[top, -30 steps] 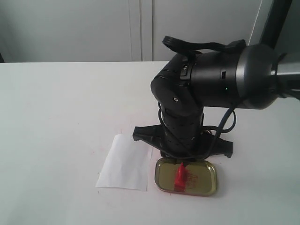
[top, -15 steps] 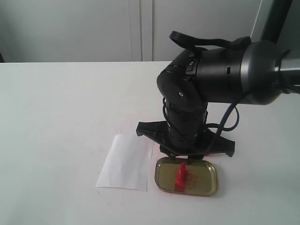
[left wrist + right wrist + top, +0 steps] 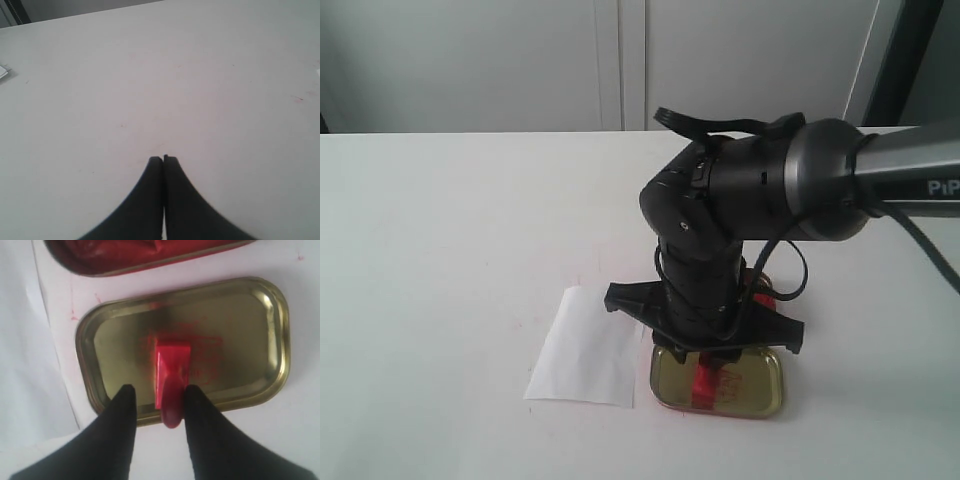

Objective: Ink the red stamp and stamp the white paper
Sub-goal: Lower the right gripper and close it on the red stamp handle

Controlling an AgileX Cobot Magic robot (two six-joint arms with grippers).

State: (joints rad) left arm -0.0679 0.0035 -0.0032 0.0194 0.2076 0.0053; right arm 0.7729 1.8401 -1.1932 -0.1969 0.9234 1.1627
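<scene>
Red stamp (image 3: 703, 386) half hidden below right pincer (image 3: 160, 392).

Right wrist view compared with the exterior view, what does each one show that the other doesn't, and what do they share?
Only the right wrist view: the open claw straddling the red stamp, and a clear look into the red ink tin. Only the exterior view: the white paper's full outline, the black arm and the cupboard doors behind. Both: the red stamp standing in the gold tin lid.
</scene>
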